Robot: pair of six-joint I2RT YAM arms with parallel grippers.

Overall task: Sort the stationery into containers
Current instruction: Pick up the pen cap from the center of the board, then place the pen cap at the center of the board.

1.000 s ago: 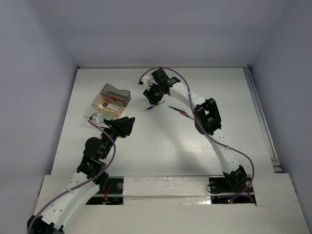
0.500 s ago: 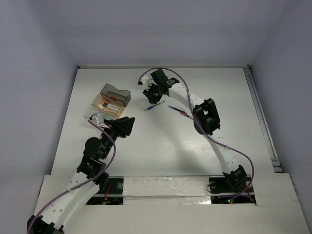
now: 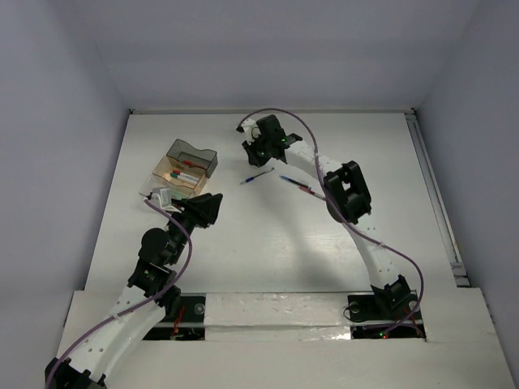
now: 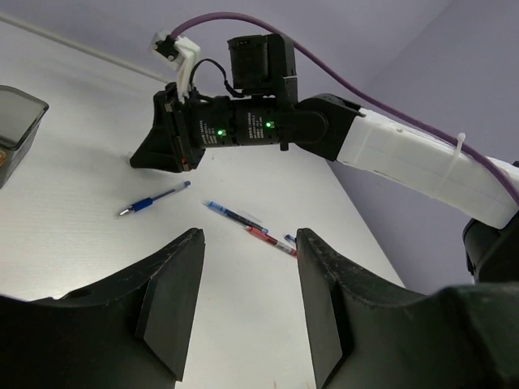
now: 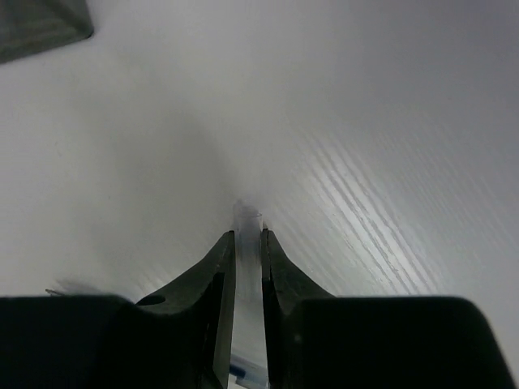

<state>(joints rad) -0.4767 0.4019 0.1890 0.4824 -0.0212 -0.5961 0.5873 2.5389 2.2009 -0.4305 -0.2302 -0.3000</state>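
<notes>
In the right wrist view my right gripper point(image 5: 247, 233) is shut on a thin clear plastic tube point(image 5: 247, 217), its end poking past the fingertips and a blue bit showing low down. From above, that gripper point(image 3: 258, 151) hangs just beyond a blue pen point(image 3: 258, 177) lying on the table. A blue pen and a red pen point(image 3: 296, 183) lie end to end further right. My left gripper point(image 4: 250, 235) is open and empty, near the containers: a smoky grey tray point(image 3: 193, 156) and a clear tray point(image 3: 180, 174) holding pens.
The left wrist view shows the right arm point(image 4: 405, 158) and its purple cable point(image 4: 243, 18) above the loose pens point(image 4: 235, 215). The grey tray point(image 4: 16, 121) sits at the left edge there. A rail point(image 3: 434, 194) runs along the table's right side.
The right gripper's jaws have closed on the clear tube, and the gripper has shifted slightly away from the blue pen, toward the far side. The left arm has not moved.
</notes>
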